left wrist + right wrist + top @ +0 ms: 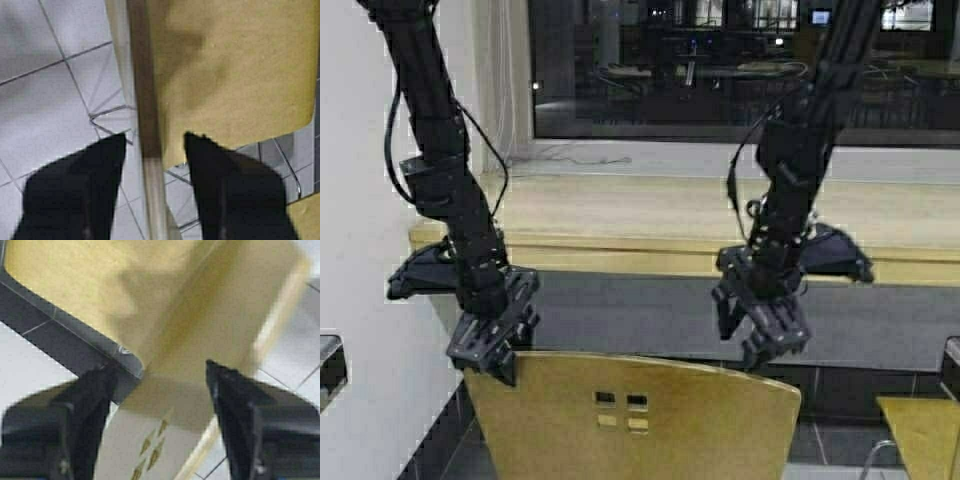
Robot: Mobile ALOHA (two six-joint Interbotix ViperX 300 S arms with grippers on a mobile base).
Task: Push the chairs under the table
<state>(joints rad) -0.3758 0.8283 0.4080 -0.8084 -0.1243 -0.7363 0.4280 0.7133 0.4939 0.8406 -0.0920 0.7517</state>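
One tan chair stands in front of me, its curved backrest with four small square cutouts at the bottom of the high view. The table, a long pale yellow top with a thick front edge, runs across just beyond it. My left gripper is open at the backrest's top left corner, and in the left wrist view its fingers straddle the backrest's top edge. My right gripper hangs open just over the top edge near the right corner; in the right wrist view the backrest lies between its fingers.
A second chair shows at the lower right. A white wall closes the left side. A dark window sits behind the table and a dark panel below it. The floor is pale tile.
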